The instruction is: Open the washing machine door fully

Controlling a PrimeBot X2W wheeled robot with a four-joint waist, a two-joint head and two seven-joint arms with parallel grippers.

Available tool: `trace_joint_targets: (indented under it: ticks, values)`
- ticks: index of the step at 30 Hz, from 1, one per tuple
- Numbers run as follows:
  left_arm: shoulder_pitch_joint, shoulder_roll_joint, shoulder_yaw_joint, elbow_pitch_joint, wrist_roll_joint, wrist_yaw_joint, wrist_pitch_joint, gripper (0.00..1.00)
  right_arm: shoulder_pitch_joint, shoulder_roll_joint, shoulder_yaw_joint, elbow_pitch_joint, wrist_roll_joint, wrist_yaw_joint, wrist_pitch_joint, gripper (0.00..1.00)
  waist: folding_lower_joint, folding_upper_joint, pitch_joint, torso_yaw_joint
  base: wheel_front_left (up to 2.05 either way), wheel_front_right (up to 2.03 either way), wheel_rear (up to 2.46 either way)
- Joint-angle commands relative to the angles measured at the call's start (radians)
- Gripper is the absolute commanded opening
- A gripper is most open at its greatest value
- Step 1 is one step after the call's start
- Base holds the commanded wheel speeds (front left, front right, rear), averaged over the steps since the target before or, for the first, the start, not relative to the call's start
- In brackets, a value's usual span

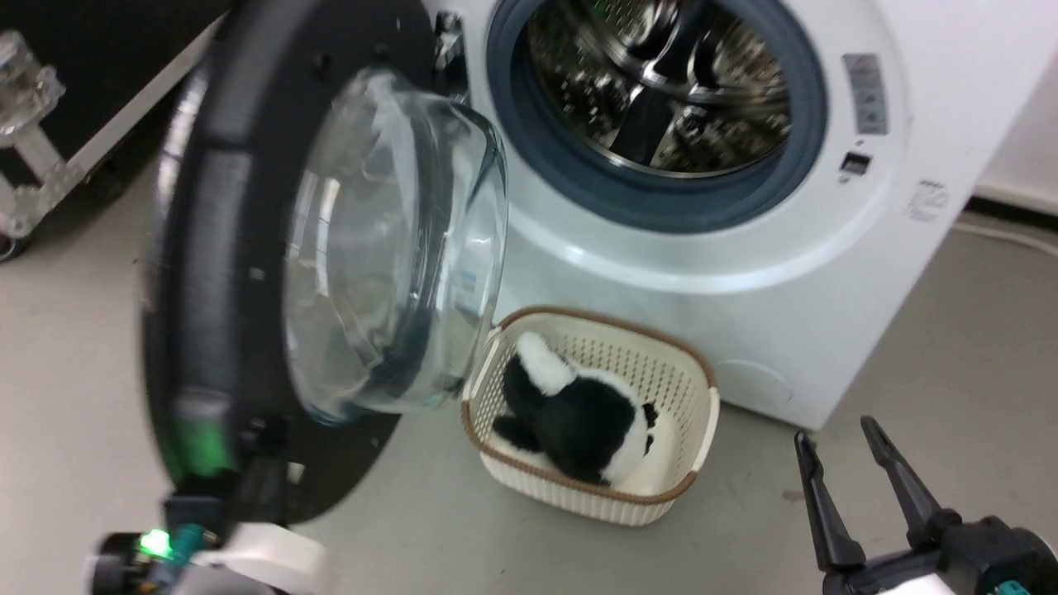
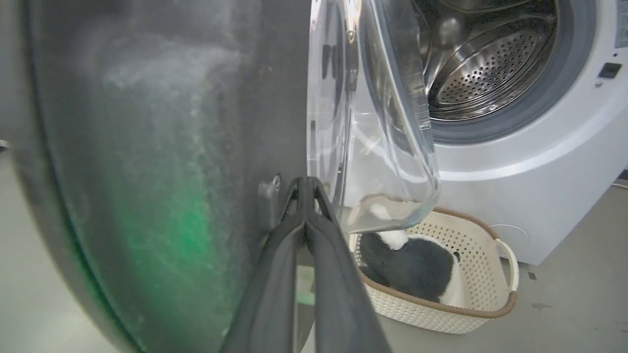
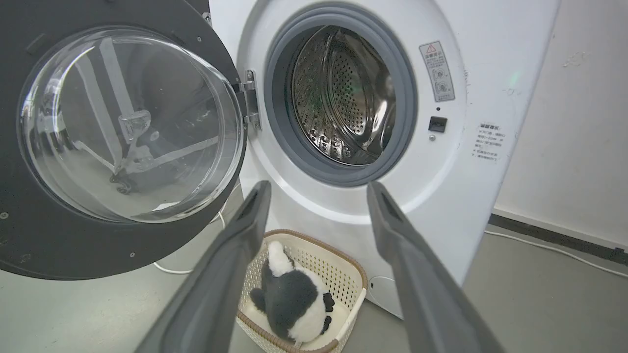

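Note:
The washing machine (image 1: 744, 273) stands with its steel drum (image 1: 661, 74) exposed inside the grey rubber ring. Its door (image 1: 223, 248) hangs swung out to the left on its hinge (image 3: 250, 100), inner side and clear glass bowl (image 1: 397, 248) turned toward me. My left gripper (image 1: 264, 463) is at the door's lower rim. In the left wrist view that gripper (image 2: 306, 182) is shut, fingers together, tips against the door's dark inner face (image 2: 147, 147) beside a small metal latch (image 2: 271, 189). My right gripper (image 1: 833, 430) stands open and empty at lower right, well away from the door (image 3: 29, 245).
A cream basket (image 1: 694, 388) holding a black-and-white plush toy (image 1: 579, 413) sits on the floor in front of the machine, just below the glass bowl. A clear plastic stand (image 1: 25, 124) and a black case are at far left. A cable (image 3: 539, 245) runs along the right wall.

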Motion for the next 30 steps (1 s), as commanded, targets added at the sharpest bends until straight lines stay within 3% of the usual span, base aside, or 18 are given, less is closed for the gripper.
trace_joint_targets:
  ticks: [1, 13, 23, 30]
  values:
    - [-0.049, 0.023, 0.034, 0.002, -0.014, 0.010, -0.002, 0.00, -0.021, 0.003, 0.001, -0.003, -0.012, 0.001, -0.004, 1.00, 0.0001, 0.0000, 0.042, 0.022, 0.00, 0.00, 0.00]
    - [-0.220, 0.149, 0.196, 0.162, -0.106, 0.002, 0.003, 0.00, -0.065, -0.011, -0.019, -0.028, -0.082, 0.001, 0.005, 1.00, 0.0001, 0.0000, 0.183, 0.020, 0.00, 0.00, 0.00]
    - [-0.367, 0.237, 0.296, 0.433, -0.172, -0.015, -0.080, 0.00, -0.096, -0.049, -0.044, -0.072, -0.085, 0.001, 0.036, 1.00, 0.0001, 0.0000, 0.261, -0.017, 0.00, 0.00, 0.00]
    - [-0.366, 0.227, 0.278, 0.442, -0.144, -0.022, -0.120, 0.00, -0.090, -0.044, -0.051, -0.055, -0.081, 0.001, 0.029, 1.00, 0.0001, 0.0000, 0.214, -0.022, 0.00, 0.00, 0.00]
